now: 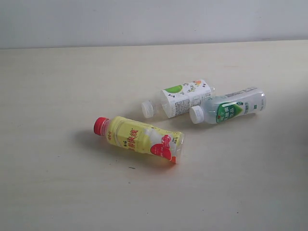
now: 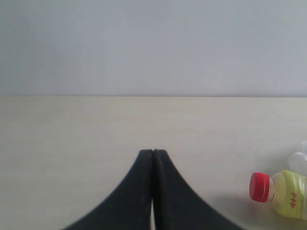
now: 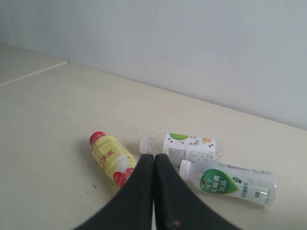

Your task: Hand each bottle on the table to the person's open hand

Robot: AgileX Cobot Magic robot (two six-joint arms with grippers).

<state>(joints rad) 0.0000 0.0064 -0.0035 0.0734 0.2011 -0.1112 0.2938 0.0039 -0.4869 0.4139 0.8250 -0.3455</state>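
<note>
While no arm shows in the exterior view, three bottles lie on their sides on the table (image 1: 57,96). The yellow bottle (image 1: 139,139) is nearest the camera, red cap to the left. The white bottle (image 1: 185,98) lies behind it, and the green bottle (image 1: 231,108) just beside the white one on the right; I cannot tell whether those two touch. The person's hand is nowhere in this view, so nothing is being passed over.

From the left wrist view, the left gripper (image 2: 153,152) hangs over bare table with its jaws pressed together and nothing between them. The yellow bottle's capped end sits at one edge, well apart from the fingertips, with a pale cap, probably the white bottle's, just beyond it.

From the right wrist view, the right gripper (image 3: 154,155) likewise has its jaws flat against each other, empty, above the table. All three bottles lie ahead of it, the white and green ones nearest its tips. A plain wall (image 3: 192,48) backs the table; no hand appears.

By my reading, all three bottles in view are yet to be handed over. Each needs a grasp, a lift and a carry to the hand, and neither gripper is on one. Whether any bottle has already gone to the person, these pictures do not show.
</note>
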